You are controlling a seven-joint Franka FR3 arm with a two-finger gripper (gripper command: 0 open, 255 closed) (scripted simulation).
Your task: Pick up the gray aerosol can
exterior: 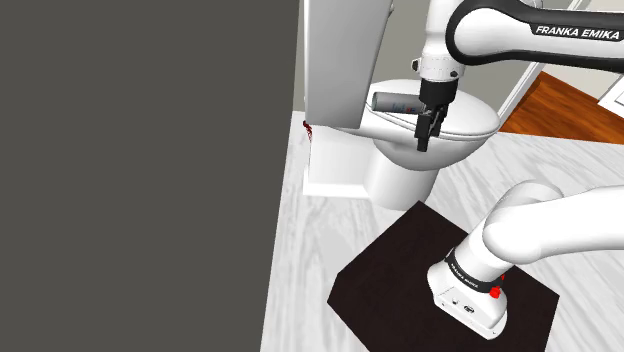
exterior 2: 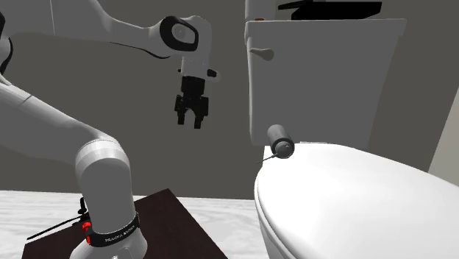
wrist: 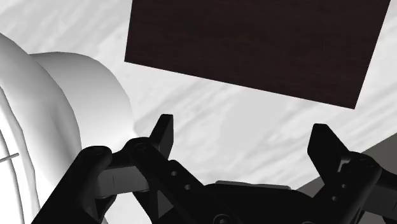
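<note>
The gray aerosol can (exterior: 392, 101) lies on its side at the back of the white toilet lid (exterior: 470, 122), close to the tank (exterior: 340, 60). In the second exterior view the can (exterior 2: 280, 140) rests where the lid (exterior 2: 353, 199) meets the tank (exterior 2: 324, 73). My black gripper (exterior: 425, 135) hangs open with nothing between its fingers, just to the can's right in the shoulder view. In the second exterior view the gripper (exterior 2: 193, 118) is left of the can, slightly higher and apart from it. In the wrist view the gripper (wrist: 245, 143) points down at the floor beside the toilet bowl (wrist: 63, 114).
The dark stand (exterior: 440, 290) sits on the pale marbled floor (exterior: 330, 230) in front of the toilet; its top (wrist: 254, 44) lies beyond the fingers in the wrist view. A dark wall (exterior: 140, 170) bounds the shoulder view's left. Orange wood flooring (exterior: 565, 105) lies at the far right.
</note>
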